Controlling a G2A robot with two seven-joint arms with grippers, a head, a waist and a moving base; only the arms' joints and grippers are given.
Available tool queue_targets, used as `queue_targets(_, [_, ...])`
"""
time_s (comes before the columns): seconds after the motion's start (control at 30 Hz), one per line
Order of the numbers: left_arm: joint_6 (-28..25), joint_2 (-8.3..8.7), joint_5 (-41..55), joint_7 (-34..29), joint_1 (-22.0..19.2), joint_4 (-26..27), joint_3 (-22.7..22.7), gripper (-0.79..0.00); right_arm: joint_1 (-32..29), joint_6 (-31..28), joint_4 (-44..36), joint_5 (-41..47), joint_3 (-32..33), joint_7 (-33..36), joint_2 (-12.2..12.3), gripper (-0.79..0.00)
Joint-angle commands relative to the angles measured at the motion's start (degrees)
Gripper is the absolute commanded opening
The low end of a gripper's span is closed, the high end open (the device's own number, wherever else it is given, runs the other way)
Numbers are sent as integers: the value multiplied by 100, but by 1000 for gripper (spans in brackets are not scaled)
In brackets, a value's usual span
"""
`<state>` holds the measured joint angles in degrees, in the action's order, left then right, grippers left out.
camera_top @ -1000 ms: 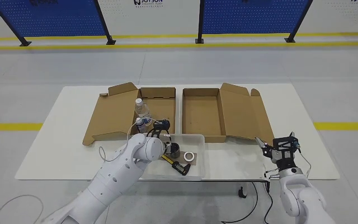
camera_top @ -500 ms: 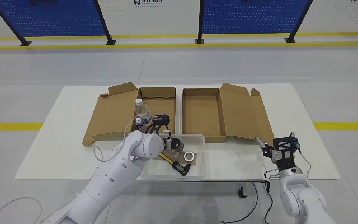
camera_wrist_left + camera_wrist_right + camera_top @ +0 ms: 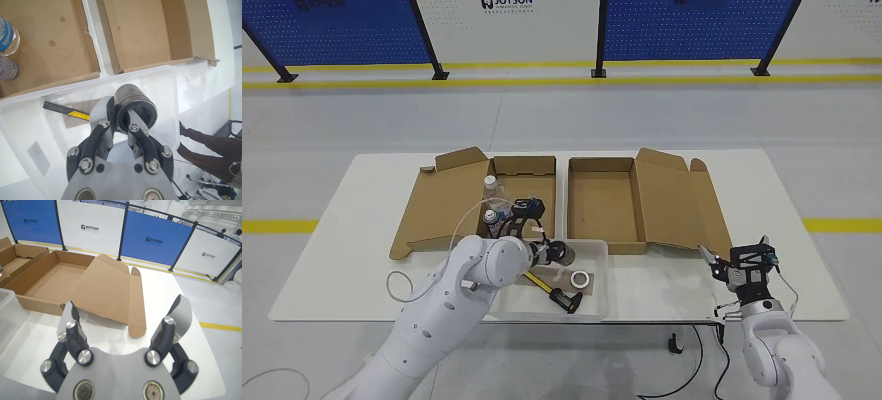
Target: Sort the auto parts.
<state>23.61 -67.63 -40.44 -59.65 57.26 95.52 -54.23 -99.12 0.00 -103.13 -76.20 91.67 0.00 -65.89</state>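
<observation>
My left gripper (image 3: 121, 111) (image 3: 545, 243) is shut on a metal cylinder sleeve (image 3: 135, 106) (image 3: 560, 252), one finger inside its bore and one outside. It hangs above the far part of the clear plastic bin (image 3: 56, 89) (image 3: 589, 303). In the bin lie a black and yellow caliper (image 3: 66, 111) (image 3: 554, 291) and a white ring (image 3: 581, 278). Beyond the bin stand two open cardboard boxes: the left box (image 3: 47, 47) (image 3: 532, 180) and the right box (image 3: 141, 34) (image 3: 602, 205). My right gripper (image 3: 124, 311) (image 3: 742, 263) is open over the table's right front corner.
A water bottle and a smaller can stand in the left box. The right box's lid flap (image 3: 113, 291) lies flat on the table in front of my right gripper. A blue and white fence stands behind the table.
My left gripper has lifted the metal cylinder sleeve out of the bin and carried it slightly toward the boxes. The right arm has not moved.
</observation>
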Motion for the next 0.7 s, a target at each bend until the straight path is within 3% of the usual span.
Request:
queue_targets(0.0, [3,17,-17,-36,52,148,-73,-785,0,0,0,0,0,0,0,0])
queue_targets(0.4, [40,75,-139,-23,279,450,-396,-785,0,0,0,0,0,0,0,0])
queue_targets(0.67, [28,65,-233,259,182,447,-546,-785,0,0,0,0,0,0,0,0])
